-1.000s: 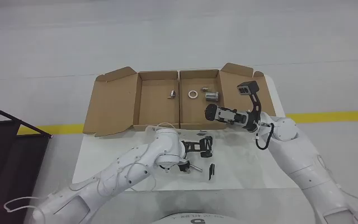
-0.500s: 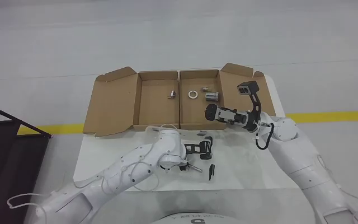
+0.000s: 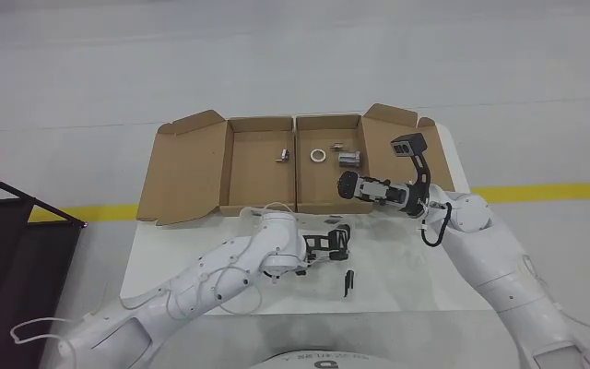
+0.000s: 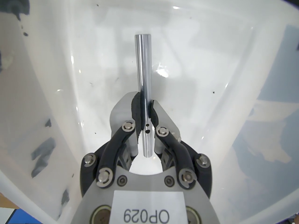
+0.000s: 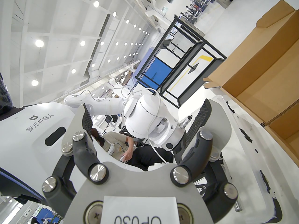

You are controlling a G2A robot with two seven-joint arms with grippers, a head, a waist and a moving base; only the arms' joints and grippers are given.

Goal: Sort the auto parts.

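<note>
While the white surface [image 3: 406, 267] is stretching across the lower middle of the top view, the open cardboard box [image 3: 253, 184] is sitting along its upper edge, with two compartments side by side. The right end effector [image 3: 348, 184] is hovering over the lower edge of the right compartment, spread wide and gripping nothing. The left end effector [image 4: 143, 108] is hanging just below the box, pinching a shiny metal rod [image 4: 143, 66] near one end. A silver cylinder [image 3: 348, 159] and a white ring [image 3: 317, 155] are lying in the right compartment, and a small black patch [image 3: 348, 281] is lying on the surface.
</note>
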